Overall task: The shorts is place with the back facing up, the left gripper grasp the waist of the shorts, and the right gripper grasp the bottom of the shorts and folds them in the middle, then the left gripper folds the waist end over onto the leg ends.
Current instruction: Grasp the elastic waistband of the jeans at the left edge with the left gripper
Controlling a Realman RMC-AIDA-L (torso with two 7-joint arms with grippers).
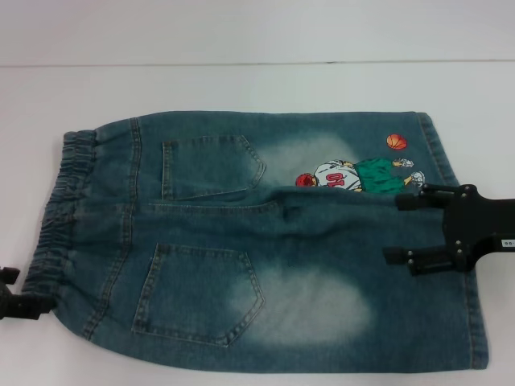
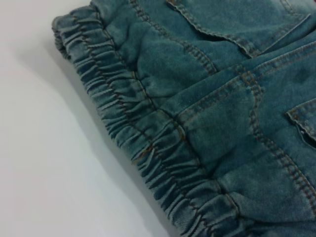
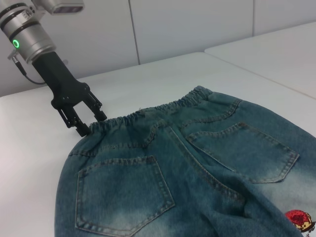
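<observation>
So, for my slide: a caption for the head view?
Denim shorts lie back-up; left end effector at the waist, open right end effector over the leg ends.

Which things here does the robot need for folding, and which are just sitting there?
Needed for the job:
- the shorts, back up
- the waist
- the leg ends
- the left end effector, at a waist corner
- the right end effector, open over the leg ends

Just there:
- the white table

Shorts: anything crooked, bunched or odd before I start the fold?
The shorts lie flat, back up. Only a small fabric ridge bunches along the centre seam, between the back pockets. Left gripper sits at the waist corner.
</observation>
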